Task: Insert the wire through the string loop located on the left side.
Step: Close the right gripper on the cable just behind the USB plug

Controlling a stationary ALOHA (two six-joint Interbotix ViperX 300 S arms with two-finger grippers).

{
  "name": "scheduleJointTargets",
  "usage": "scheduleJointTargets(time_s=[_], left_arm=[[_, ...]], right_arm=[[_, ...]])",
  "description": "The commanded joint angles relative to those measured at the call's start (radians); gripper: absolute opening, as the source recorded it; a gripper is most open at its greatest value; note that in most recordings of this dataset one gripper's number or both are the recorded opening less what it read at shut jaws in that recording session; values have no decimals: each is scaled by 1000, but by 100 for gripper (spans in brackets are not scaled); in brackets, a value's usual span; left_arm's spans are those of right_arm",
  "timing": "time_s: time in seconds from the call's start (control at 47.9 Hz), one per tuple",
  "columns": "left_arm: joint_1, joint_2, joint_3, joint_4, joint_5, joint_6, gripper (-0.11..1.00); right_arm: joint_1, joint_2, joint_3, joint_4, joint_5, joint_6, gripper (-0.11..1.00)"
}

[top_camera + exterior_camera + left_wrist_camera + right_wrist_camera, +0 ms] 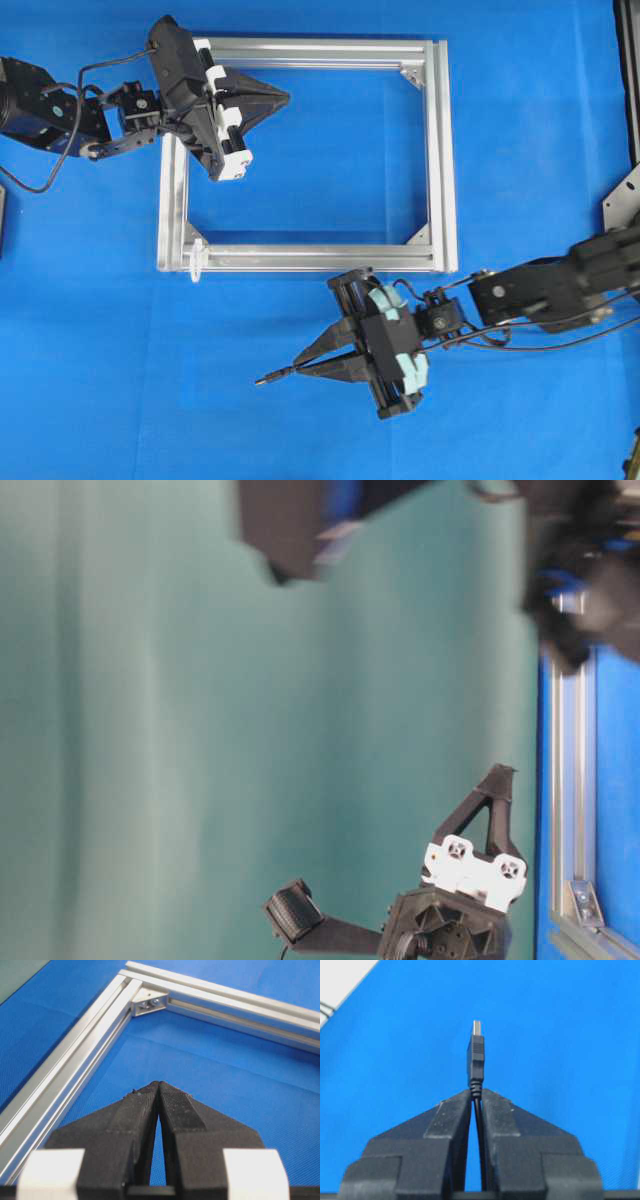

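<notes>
The right pincer (300, 363) is pinching the wire (476, 1060) just behind its plug, which sticks straight out past the ribbed black fingertips (452, 1110) and ends in a small metal tip. It hangs over open blue bench (100, 380) outside the near rail of the frame (445, 160), with bare cloth all around. The left pincer (158, 1089) is pressed together on nothing, tips meeting over the blue area inside the frame near its far rail. The frame is rectangular, grooved silver aluminium with triangular corner brackets (149, 1002). The string loop (197, 258) shows as a pale wisp at the frame's near left corner.
</notes>
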Motion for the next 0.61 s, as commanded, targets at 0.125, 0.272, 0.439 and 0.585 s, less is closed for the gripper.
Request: scheduleJointTargets(time_s=[0.125,0.272,0.439,0.585], left_arm=[[-2,-31,-12,3,-5,0,0],[-2,-31,-12,2,-5,0,0],[-2,-29,-12,3,-5,0,0],[-2,-29,-14,2,-5,0,0]], right_arm=[[-5,-74,-15,2,57,2,3],[-5,-72,-14,3,63,3,3],[-5,-72,-14,3,63,3,2],[-5,-74,-14,3,63,3,2]])
